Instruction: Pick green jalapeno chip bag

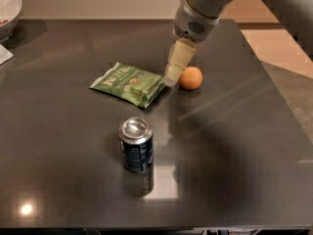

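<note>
Though beside bag (129, 83), claw (169, 80) (bowl (11, 13) cropped)

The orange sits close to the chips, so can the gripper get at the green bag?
Probably yes: the gripper hangs at the end of the green jalapeno chip bag nearest the orange, and nothing covers the bag.

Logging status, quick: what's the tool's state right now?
Tool: cannot be told; it is at the green jalapeno chip bag end nearest the orange fruit.
</note>
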You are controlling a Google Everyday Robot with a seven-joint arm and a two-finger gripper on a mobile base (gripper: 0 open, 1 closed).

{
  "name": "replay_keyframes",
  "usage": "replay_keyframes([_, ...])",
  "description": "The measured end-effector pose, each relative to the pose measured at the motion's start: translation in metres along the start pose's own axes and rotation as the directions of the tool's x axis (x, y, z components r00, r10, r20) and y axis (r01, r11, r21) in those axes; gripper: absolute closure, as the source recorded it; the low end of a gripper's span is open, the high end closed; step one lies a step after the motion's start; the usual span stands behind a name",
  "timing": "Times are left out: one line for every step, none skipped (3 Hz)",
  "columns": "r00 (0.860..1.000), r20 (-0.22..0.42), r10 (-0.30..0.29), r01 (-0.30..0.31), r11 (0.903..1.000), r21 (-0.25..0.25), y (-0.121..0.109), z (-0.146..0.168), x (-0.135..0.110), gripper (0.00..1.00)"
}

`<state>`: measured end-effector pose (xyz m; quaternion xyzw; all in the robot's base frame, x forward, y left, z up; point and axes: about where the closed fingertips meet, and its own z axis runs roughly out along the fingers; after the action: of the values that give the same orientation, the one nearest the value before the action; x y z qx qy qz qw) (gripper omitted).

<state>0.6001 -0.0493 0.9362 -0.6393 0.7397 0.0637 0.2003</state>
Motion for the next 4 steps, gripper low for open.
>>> replay_keyframes([1.000, -0.006, -0.004, 0.004, 0.9990, -0.045, -0.006, 0.039, -0.031, 0.00])
replay_keyframes([0.999, -0.036, -0.003, 0.000, 0.9963, -0.086, -0.007, 0.077, -0.053, 0.00])
replay_keyframes([0.998, -0.065, -0.004, -0.003, 0.9936, -0.113, -0.003, 0.103, -0.065, 0.00])
replay_keyframes([0.994, -0.113, -0.002, -0.012, 0.9920, -0.126, 0.003, 0.130, -0.070, 0.00])
